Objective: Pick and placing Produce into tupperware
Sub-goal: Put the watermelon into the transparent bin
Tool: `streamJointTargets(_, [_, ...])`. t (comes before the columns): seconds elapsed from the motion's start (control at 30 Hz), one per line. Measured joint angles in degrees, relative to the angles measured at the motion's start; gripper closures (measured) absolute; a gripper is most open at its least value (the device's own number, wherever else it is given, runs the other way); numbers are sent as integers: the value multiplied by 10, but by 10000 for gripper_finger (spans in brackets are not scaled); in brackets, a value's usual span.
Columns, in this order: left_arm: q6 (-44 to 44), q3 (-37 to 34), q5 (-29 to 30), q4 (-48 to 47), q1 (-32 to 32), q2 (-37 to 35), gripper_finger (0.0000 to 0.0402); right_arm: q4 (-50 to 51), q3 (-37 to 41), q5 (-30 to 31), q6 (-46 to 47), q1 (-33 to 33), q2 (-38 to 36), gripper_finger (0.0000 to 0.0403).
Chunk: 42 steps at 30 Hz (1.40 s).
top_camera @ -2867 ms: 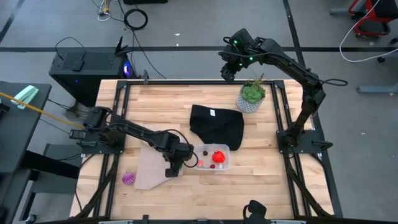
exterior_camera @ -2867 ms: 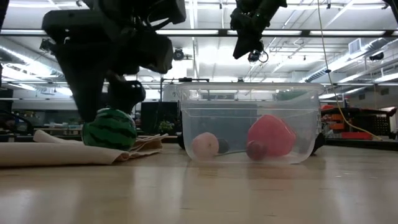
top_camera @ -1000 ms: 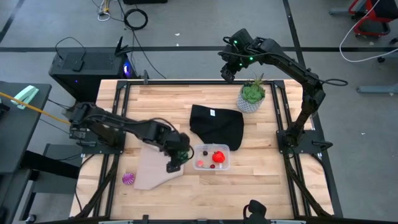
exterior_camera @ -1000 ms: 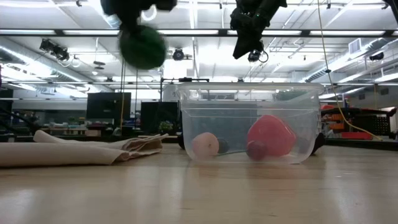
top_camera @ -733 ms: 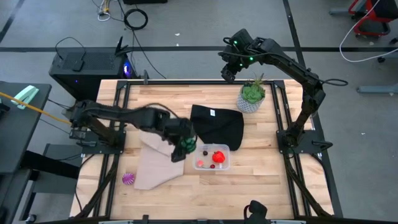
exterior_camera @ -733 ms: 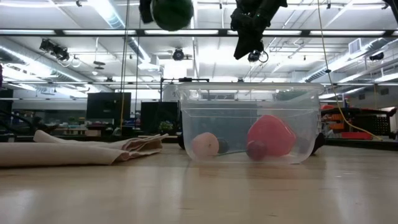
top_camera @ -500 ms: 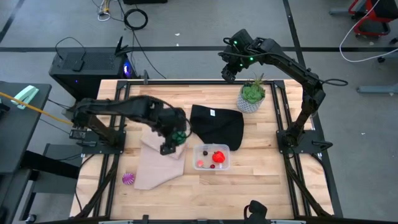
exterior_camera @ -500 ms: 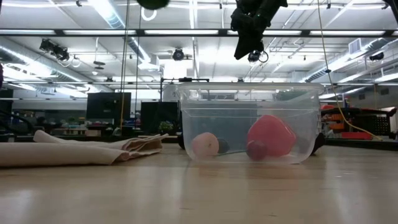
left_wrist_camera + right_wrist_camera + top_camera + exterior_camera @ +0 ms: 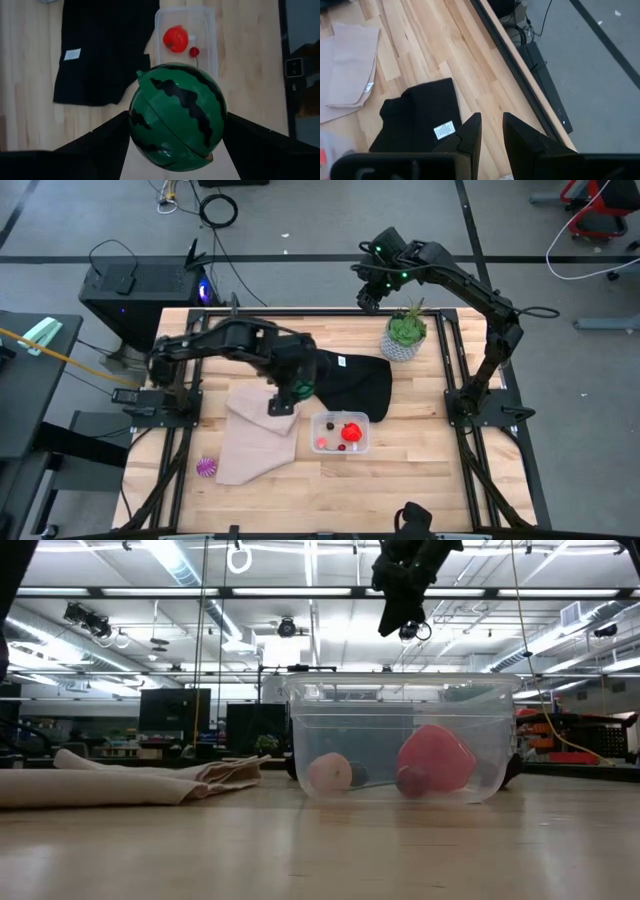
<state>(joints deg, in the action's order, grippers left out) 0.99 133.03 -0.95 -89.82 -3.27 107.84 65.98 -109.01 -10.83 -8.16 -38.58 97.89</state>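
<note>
My left gripper (image 9: 287, 393) hangs high over the table between the beige cloth (image 9: 252, 448) and the black cloth (image 9: 352, 383), shut on the dark-green striped ball (image 9: 177, 115). The clear tupperware (image 9: 341, 433) stands to its near right, with the red piece (image 9: 351, 432) and three small pieces inside. The purple ribbed ball (image 9: 207, 467) lies on the wood at the near left. My right gripper (image 9: 491, 131) waits above the table's far edge near the potted plant (image 9: 404, 335), with a narrow gap between its fingers and nothing in it. My left gripper pinches the striped ball between its two fingers, one on each opposite side (image 9: 136, 125). The fingers (image 9: 107, 137) come from above, slanting down. The ball is lifted clear, high over the table.
The black cloth lies flat in the middle of the table, the beige cloth folded at the near left. The plant in its pale pot stands at the far right. Bare wood lies to the right of the tupperware (image 9: 400, 740) and along the near edge.
My left gripper has risen steeply with the striped ball still in its fingers, out of the top of the low view. It has gone from over the beige cloth toward the far edge, to the black cloth's left border, and rolled somewhat.
</note>
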Motion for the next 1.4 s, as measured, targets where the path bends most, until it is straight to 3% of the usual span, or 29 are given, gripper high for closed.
streamJointTargets(0.27, [-56,16,1,5,2,85,104,29,0,0,-15,-16,0,316])
streamJointTargets(0.63, [-90,16,3,115,3,159,104,30,0,0,-23,-23,0,316])
streamJointTargets(1.4, [46,15,13,160,-29,238,104,28,0,0,-38,-27,0,316])
